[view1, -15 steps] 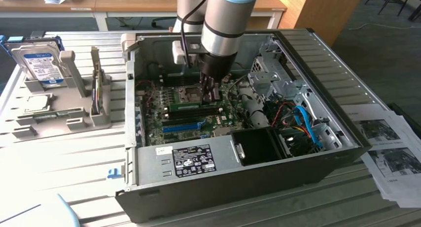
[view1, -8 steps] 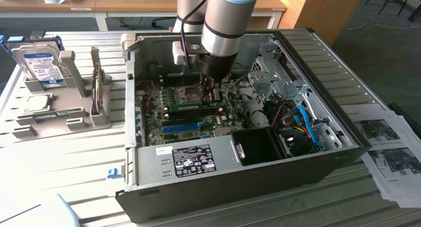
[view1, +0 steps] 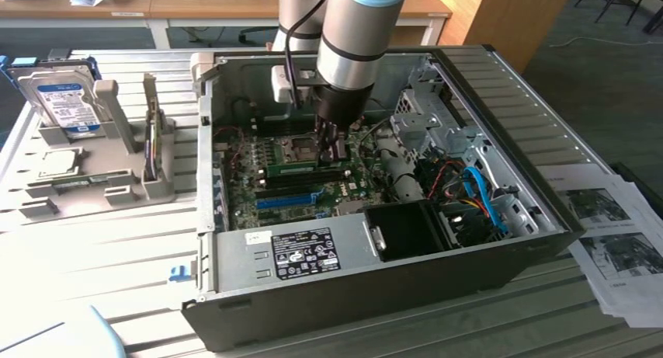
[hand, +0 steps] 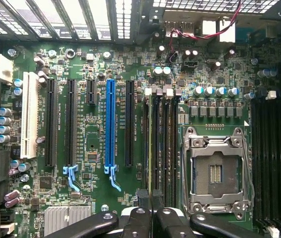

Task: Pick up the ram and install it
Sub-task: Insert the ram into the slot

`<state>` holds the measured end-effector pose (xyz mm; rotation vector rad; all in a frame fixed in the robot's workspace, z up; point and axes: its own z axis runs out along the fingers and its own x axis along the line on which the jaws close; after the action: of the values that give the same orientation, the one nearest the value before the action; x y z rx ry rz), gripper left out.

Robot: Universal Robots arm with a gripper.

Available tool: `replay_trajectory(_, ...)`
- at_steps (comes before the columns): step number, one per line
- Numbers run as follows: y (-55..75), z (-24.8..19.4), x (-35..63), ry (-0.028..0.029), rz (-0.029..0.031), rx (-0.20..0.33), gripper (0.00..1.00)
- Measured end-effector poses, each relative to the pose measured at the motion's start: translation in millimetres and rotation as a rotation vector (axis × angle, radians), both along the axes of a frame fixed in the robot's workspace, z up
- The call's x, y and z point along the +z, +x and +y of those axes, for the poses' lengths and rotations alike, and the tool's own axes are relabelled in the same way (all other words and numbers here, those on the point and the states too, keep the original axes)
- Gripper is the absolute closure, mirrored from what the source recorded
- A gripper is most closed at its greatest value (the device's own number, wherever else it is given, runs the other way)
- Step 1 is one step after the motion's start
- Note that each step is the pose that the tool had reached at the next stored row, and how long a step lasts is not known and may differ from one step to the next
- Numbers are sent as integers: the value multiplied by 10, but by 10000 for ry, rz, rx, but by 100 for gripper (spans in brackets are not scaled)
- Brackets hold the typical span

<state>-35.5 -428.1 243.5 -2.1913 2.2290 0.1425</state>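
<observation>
The ram (hand: 156,144) shows edge-on as a thin green line standing along one of the black memory slots beside the CPU socket (hand: 215,171). In the exterior view the ram (view1: 292,166) is a narrow green strip lying across the motherboard in the open computer case (view1: 539,179). My gripper (hand: 150,210) is down inside the case, its black fingers (hand: 141,198) drawn together at the near end of the stick. In the exterior view the gripper (view1: 334,150) hangs straight down at the strip's right end, just above the board.
A bright blue expansion slot (hand: 110,124) and black slots lie beside the memory bank. Drive cage, red and blue cables (view1: 482,195) and the power supply (view1: 300,253) crowd the case. A hard drive (view1: 64,102) stands on a grey rack at the exterior view's left; papers (view1: 611,234) at its right.
</observation>
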Motion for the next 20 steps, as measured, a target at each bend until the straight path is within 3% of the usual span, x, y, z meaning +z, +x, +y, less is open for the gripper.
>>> replay_trajectory(6, 0, 0, -1, 1, -42, 0, 89)
replay_trajectory(20, -22, 0, 0, -1, -42, -1, 89)
